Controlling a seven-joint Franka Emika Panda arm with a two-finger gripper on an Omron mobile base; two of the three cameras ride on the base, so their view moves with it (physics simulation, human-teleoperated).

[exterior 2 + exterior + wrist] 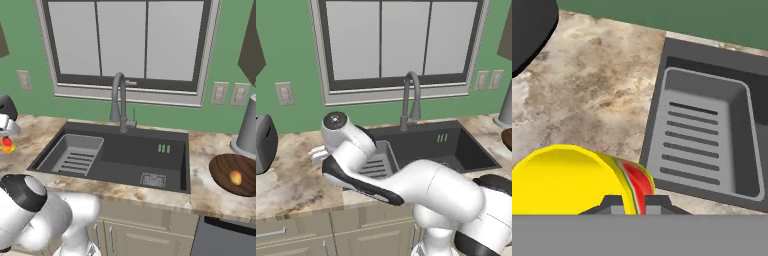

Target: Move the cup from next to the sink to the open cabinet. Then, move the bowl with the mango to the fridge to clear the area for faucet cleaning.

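Cup (572, 180): yellow, with a red-orange patch on its wall; held tilted above the marbled counter (597, 85) just left of the sink (712, 135). In the right base view it (7, 145) was a small yellow-and-red spot at the left edge, mostly cut off.

Gripper (633, 204): closed on the cup's rim, one fingertip (612, 202) inside the wall and the other outside; the fingertips were only partly visible.

Arm: reached from the base leftward and low over the counter, elbow bent, wrist turned downward beside the sink's left end; its white bulk hid the cup in the left base view.

Sink: dark basin holding a lighter ribbed tray insert (75, 156) at its left end.

Faucet (120, 102): upright behind the basin.

Bowl (235, 172): dark brown, on the counter right of the sink, cut by the frame edge; held one small yellow-orange mango (235, 177).
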